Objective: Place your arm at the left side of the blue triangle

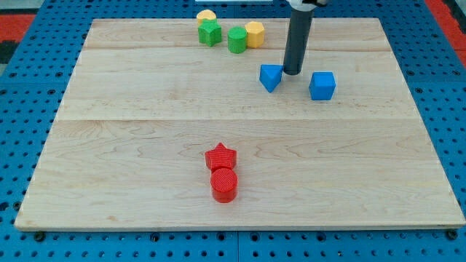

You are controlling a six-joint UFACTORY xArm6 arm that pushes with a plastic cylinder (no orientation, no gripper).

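The blue triangle (pixel 270 77) lies on the wooden board (pixel 145 145) in the upper right part of the view. My tip (pixel 292 72) rests on the board just to the right of the blue triangle, close to its right edge, between it and the blue cube (pixel 322 85). The dark rod rises straight up from there to the view's top.
A yellow block (pixel 206 16), a green star-like block (pixel 210 33), a green cylinder (pixel 237 39) and a yellow hexagonal block (pixel 254 33) cluster at the view's top centre. A red star (pixel 220 156) and a red cylinder (pixel 224 184) sit together at the bottom centre.
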